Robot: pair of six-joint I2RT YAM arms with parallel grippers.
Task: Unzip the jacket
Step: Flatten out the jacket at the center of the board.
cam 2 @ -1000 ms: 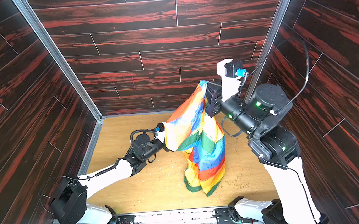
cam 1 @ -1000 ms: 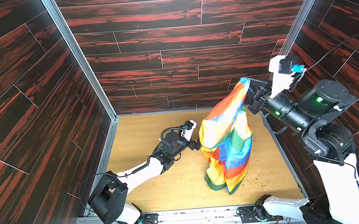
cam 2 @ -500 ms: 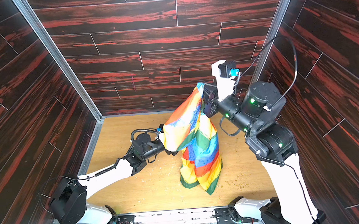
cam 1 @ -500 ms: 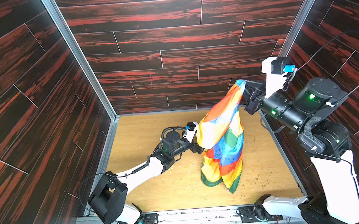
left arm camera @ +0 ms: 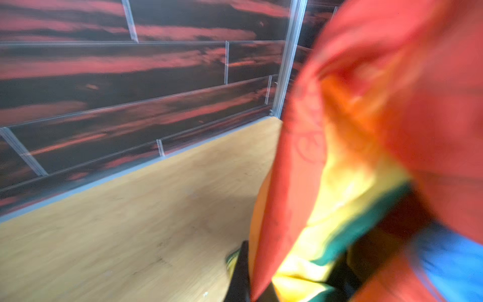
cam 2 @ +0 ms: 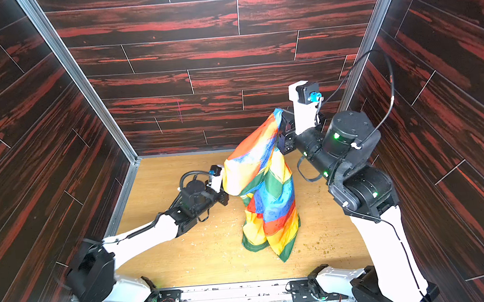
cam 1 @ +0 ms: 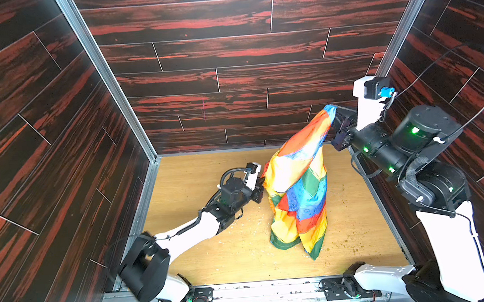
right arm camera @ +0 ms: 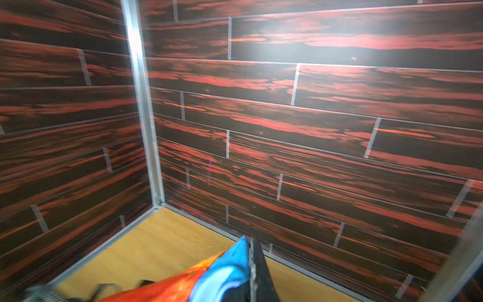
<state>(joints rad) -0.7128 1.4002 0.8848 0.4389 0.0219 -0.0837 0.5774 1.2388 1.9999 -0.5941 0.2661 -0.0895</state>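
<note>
Jacket (cam 1: 296, 188) hangs in the air over the wooden table (cam 1: 207, 253) in a top view, a little toward 3 o'clock from the middle. The right gripper (cam 1: 337, 116) is at about 2 o'clock, clenched on the top corner of the cloth, and it carries most of the weight. The left gripper (cam 1: 262, 186) is at the 9 o'clock side of the jacket, closed on a fold of its red edge. The lowest tip comes close to the table at 5 o'clock; I cannot tell if it touches.

Both top views show the same thing: the cloth (cam 2: 264, 191) is bunched and twisted, and no zipper can be seen.

In the left wrist view, which is blurred, red, yellow and green cloth (left arm camera: 366, 157) fills one side, and one dark finger (left arm camera: 241, 269) presses against its edge.

In the right wrist view, a blue and orange corner (right arm camera: 209, 277) sits beside a dark finger (right arm camera: 257, 269), with walls and part of the table behind.

My judgement: the task is at an early stage. The jacket is lifted and held at two places, but the zipper is not found and nothing shows it opened. Finding the pull and sliding it down is left to do.
</note>
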